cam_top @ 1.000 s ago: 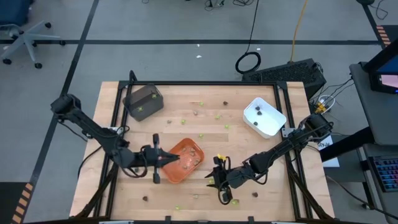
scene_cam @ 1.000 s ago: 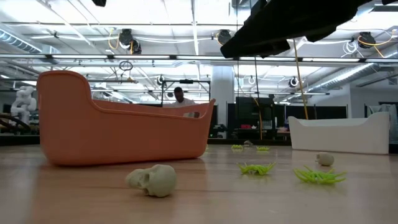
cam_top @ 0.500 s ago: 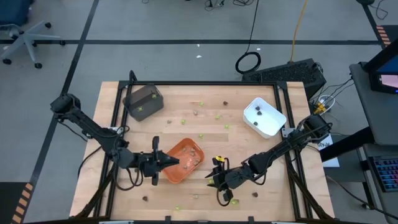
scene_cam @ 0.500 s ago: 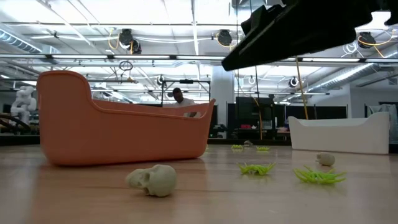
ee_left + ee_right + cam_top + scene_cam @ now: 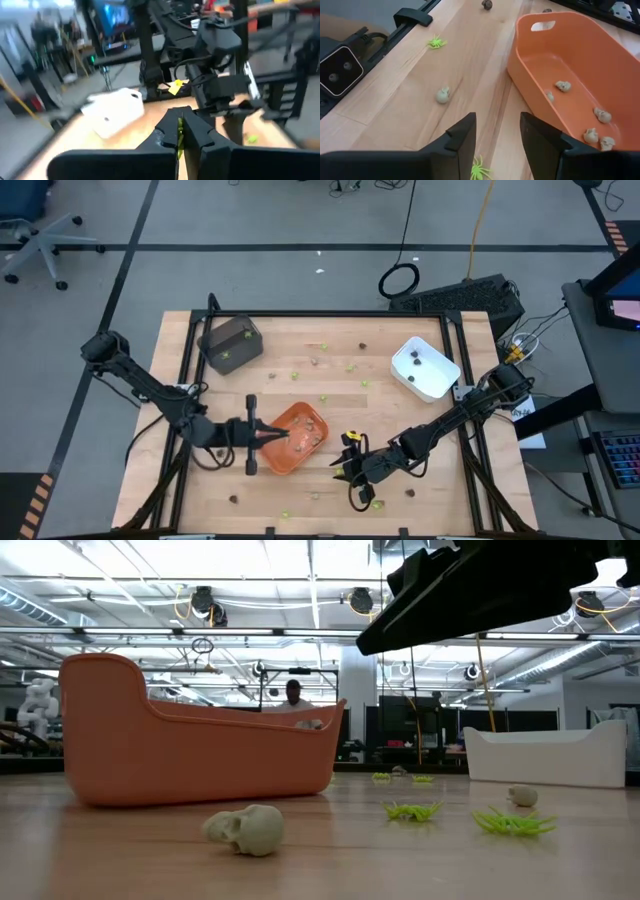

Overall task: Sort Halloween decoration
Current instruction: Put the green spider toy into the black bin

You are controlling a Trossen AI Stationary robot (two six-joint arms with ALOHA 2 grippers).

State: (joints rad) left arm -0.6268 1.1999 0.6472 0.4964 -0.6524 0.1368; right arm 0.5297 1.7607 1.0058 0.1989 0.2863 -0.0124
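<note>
Two grippers work near the table's front edge. The left gripper (image 5: pixel 272 436), clamped on a lime-green spider (image 5: pixel 179 136) that stands upright between its fingers, hovers at the orange tray's (image 5: pixel 283 457) rim. The right gripper (image 5: pixel 349 471) stands parted, empty, over a lime-green spider (image 5: pixel 478 170) lying flat. Skulls (image 5: pixel 602 115) lie in the tray.

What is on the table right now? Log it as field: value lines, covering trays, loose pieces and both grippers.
orange tray: front centre of table, tan-grey skulls inside
white tray: back right, dark pieces inside
dark grey tray: back left, a lime-green piece inside
loose pieces: lime-green spiders and a tan-grey skull on the wood, more scattered across the table
left gripper: over the orange tray, shut on a lime-green piece
right gripper: right of the orange tray, open, empty, a lime-green spider lies between its fingers
</note>
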